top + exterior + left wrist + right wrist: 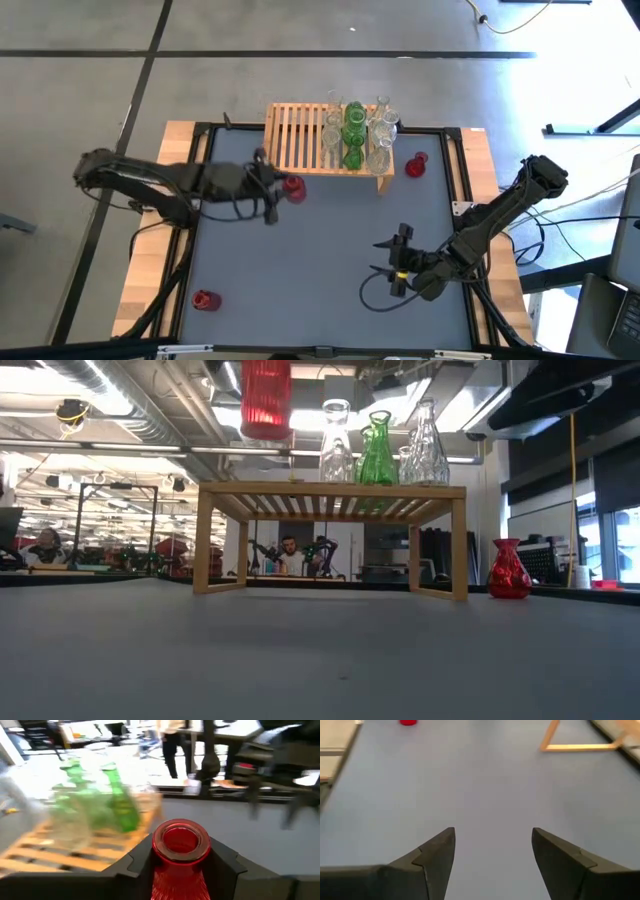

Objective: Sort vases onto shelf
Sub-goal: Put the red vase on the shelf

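Left wrist view: a red vase (pixel 179 855) is held by the closed left gripper (pixel 180 870), carried clear of the table beside the shelf (pixel 60 850). The crowded green and clear vases (pixel 95 810) could be toppled if the red one is swung in low. The right gripper (pixel 492 857) is parked wide apart and empty.

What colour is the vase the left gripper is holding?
Red, with fine ribs. The vase shows best in the left wrist view, clamped in the left gripper.

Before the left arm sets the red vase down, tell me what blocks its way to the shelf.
Nothing visible. The left gripper holds the red vase just off the shelf, whose near slats are bare; the green and clear vases crowd its far end.
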Controlling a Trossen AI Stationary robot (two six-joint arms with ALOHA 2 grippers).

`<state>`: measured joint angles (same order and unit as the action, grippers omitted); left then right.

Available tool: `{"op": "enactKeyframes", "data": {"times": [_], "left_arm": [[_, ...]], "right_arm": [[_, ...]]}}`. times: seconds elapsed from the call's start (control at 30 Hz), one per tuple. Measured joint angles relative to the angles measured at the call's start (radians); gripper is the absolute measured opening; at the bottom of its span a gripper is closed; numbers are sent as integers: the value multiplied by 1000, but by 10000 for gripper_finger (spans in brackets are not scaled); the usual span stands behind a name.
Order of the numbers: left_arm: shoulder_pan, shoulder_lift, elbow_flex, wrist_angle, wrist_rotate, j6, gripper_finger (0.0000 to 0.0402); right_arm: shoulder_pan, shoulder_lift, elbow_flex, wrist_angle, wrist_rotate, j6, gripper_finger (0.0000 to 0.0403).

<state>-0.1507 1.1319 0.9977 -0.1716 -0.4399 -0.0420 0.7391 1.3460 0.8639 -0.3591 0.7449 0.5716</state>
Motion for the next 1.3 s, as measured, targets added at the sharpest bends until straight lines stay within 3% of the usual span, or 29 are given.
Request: {"op": "enactKeyframes", "data": {"times": [0.23, 0.4, 0.6, 1.07, 1.3], "left_arm": [[259, -66, 0, -21, 215, 108, 125], [435, -33, 0, -11, 377, 147, 125], [605, 29, 23, 5, 497, 219, 125], [823, 347, 269, 63, 723, 289, 125], [871, 462, 329, 111, 768, 275, 125]], "right_arm": [[0, 0, 0, 82, -57, 11, 252], [0, 0, 0, 141, -56, 27, 252], [0, 0, 0, 157, -19, 42, 252], [0, 0, 0, 148, 30, 49, 252], [0, 0, 0, 146, 30, 25, 252]]}}
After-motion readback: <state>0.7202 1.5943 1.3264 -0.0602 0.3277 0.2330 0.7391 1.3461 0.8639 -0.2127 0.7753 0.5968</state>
